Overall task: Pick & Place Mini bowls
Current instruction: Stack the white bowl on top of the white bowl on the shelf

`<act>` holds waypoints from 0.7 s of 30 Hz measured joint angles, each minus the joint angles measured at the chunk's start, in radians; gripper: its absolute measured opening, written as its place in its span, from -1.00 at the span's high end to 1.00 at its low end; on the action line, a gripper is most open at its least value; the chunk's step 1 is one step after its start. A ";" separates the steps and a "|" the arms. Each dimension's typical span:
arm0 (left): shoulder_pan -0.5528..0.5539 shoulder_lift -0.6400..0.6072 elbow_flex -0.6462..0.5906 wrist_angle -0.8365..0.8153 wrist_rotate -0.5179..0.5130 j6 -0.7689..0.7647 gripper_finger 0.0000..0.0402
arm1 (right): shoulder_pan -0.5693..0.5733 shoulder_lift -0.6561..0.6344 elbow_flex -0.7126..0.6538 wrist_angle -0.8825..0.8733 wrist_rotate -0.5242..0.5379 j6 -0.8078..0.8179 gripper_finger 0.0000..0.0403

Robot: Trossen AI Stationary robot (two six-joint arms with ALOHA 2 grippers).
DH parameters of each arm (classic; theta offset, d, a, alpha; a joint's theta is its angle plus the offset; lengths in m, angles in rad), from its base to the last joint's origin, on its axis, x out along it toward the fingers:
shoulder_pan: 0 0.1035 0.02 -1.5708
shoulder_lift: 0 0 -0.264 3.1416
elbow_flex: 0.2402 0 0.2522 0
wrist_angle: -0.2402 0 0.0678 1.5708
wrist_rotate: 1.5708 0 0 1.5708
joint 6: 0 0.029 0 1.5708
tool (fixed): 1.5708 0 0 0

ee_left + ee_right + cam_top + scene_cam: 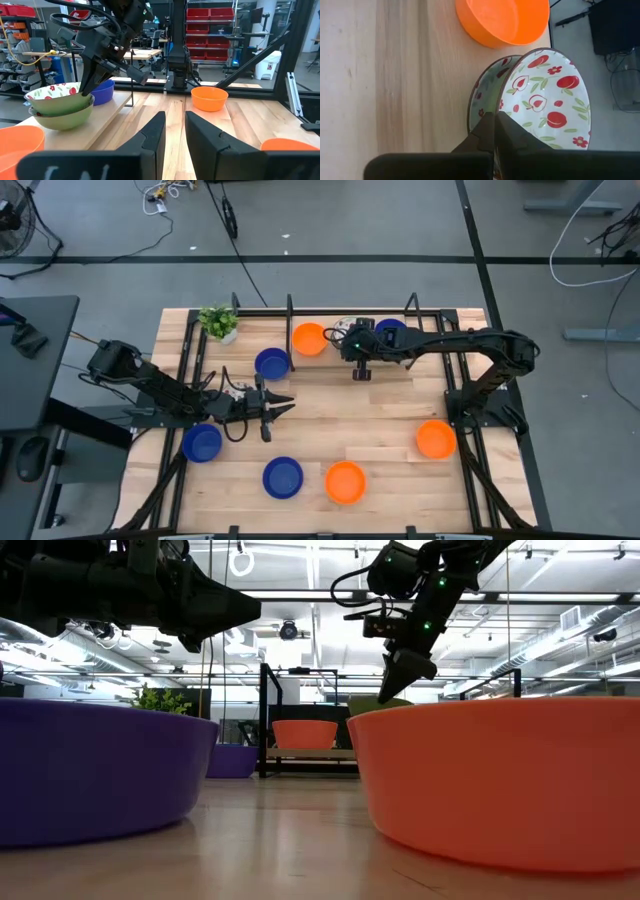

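Two white floral mini bowls with green outsides (62, 115) sit stacked near the table's far edge (343, 326); the upper one (54, 93) is tilted. My right gripper (350, 340) (89, 86) is shut on that upper bowl's rim. My left gripper (272, 408) (174, 131) hovers open over the bare table middle, touching nothing. Blue bowls (272, 363) (202, 443) (283, 477) (390, 330) and orange bowls (309, 338) (436, 438) (345, 482) rest on their bases on the table. My right gripper pinches the rim of the upper floral bowl (506, 111), one finger inside the bowl and one outside. The fingers (92, 80) slant down from above onto the near side of the rim. The bowl sits tilted, partly nested in the lower floral bowl (479, 102).
A small potted plant (218, 322) stands at the far left corner. Black frame posts (290, 310) (412, 308) rise along the far edge. Bare wood (340, 415) lies between the two arms. In the low view a blue bowl (90, 770) and an orange bowl (500, 780) fill the foreground.
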 joint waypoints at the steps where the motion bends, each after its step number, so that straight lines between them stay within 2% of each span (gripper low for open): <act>1: 0.000 0.000 0.000 0.000 0.000 0.000 0.61 | 0.000 0.000 0.000 0.000 0.000 0.000 0.98; 21: 0.000 0.000 0.000 0.001 0.000 0.000 0.61 | -0.010 0.022 -0.001 0.009 -0.026 0.023 0.97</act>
